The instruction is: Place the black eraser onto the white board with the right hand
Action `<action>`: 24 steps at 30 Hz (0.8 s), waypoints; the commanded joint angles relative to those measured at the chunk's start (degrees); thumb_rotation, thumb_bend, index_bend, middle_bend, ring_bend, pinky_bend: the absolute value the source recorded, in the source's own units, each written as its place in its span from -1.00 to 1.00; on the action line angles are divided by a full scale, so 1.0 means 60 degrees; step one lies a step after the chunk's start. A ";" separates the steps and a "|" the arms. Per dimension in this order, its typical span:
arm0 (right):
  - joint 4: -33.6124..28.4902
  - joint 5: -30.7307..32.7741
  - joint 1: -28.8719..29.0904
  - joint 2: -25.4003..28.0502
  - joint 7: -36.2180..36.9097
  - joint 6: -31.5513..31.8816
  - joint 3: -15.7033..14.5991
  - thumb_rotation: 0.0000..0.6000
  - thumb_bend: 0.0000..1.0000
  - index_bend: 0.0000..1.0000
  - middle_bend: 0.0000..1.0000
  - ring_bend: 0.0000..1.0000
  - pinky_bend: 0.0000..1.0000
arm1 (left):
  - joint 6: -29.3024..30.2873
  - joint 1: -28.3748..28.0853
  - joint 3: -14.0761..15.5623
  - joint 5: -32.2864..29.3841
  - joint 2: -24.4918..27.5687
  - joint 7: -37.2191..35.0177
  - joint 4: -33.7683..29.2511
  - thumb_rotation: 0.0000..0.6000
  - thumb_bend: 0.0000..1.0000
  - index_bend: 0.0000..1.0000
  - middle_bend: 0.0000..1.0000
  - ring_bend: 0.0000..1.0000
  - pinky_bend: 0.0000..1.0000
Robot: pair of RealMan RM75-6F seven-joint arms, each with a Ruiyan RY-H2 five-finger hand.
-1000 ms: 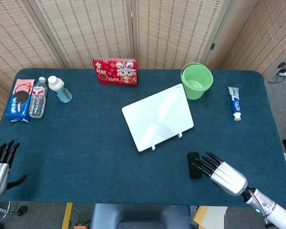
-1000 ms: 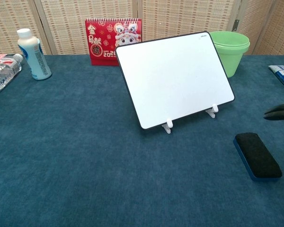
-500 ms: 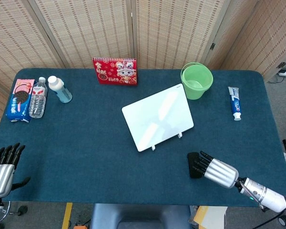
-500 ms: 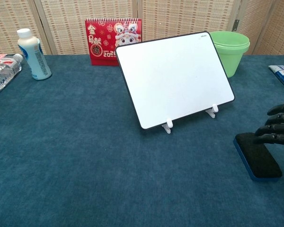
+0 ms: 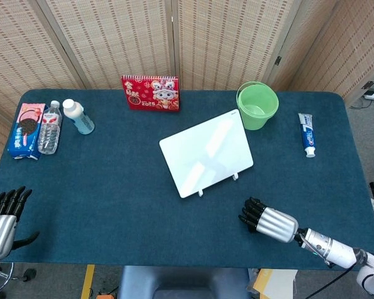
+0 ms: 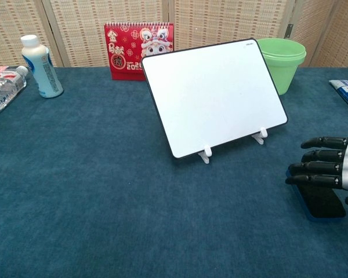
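The white board (image 5: 206,152) (image 6: 211,95) leans on its small stand in the middle of the blue table. The black eraser (image 6: 320,204), with a blue base, lies flat to the board's right near the front edge. My right hand (image 5: 268,221) (image 6: 330,168) hovers over it with fingers stretched out towards the left, covering its far end; it holds nothing. In the head view the hand hides the eraser. My left hand (image 5: 1,221) hovers open at the table's front left corner, far from everything.
A green cup (image 5: 257,106) (image 6: 281,63) stands behind the board, and a toothpaste tube (image 5: 306,134) lies to the right. A red calendar (image 5: 150,92) stands at the back. A white bottle (image 5: 78,116), a water bottle (image 5: 48,128) and a cookie pack (image 5: 26,129) lie far left.
My right hand has slid left from beside the eraser to over it, and now hides it in the head view. The eraser, the board and the left hand stay put.
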 commanded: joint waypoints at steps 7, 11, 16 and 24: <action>-0.0015 0.0234 0.0126 -0.0058 -0.0254 -0.0064 -0.0231 1.00 -0.50 -0.69 -0.52 -0.50 -0.64 | 0.0122 0.0050 -0.0027 -0.0002 0.0028 -0.0041 0.0019 1.00 -0.61 -1.00 -0.85 -0.92 -0.89; -0.0130 0.0336 0.0195 -0.0105 -0.0389 -0.0312 -0.0339 1.00 -0.50 -0.69 -0.52 -0.50 -0.64 | 0.0222 0.0080 -0.0018 0.0084 0.0056 -0.0069 -0.0003 1.00 -0.61 -1.00 -0.85 -0.92 -0.89; -0.0340 0.0387 0.0274 -0.0119 -0.0533 -0.0327 -0.0421 1.00 -0.50 -0.60 -0.44 -0.44 -0.64 | 0.0317 0.0121 -0.0027 0.0122 0.0131 -0.0211 -0.0006 1.00 -0.61 -1.00 -0.85 -0.92 -0.89; -0.0243 0.0480 0.0292 -0.0324 -0.0809 -0.0216 -0.0455 1.00 -0.50 -0.01 -0.05 -0.10 -0.53 | 0.0462 0.0177 -0.0029 0.0209 0.0181 -0.0314 0.0000 1.00 -0.61 -1.00 -0.85 -0.92 -0.89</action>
